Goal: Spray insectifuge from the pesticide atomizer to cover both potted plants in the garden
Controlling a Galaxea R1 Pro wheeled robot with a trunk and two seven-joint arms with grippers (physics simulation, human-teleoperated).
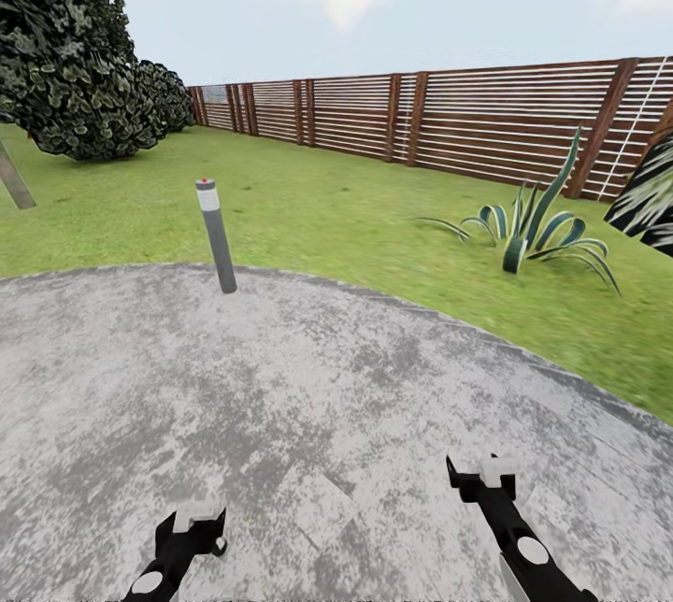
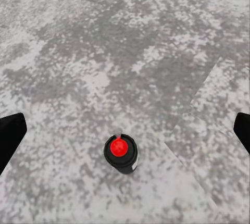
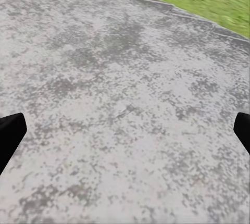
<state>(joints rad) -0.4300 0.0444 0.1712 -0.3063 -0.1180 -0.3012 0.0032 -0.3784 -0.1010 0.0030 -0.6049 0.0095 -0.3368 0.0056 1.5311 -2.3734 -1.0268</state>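
Your left gripper (image 1: 201, 524) and right gripper (image 1: 483, 476) hang low over the round paved patch (image 1: 308, 396), both with fingers spread wide and holding nothing. Between your left fingertips (image 2: 10, 135), down on the paving, sits a small dark object with a red top (image 2: 121, 152); you cannot tell what it is. Ahead of your left gripper a grey post (image 1: 216, 234) stands at the paving's edge. Ahead of your right gripper, lawn (image 1: 355, 209), a striped agave (image 1: 533, 228) and a wooden fence (image 1: 449, 121).
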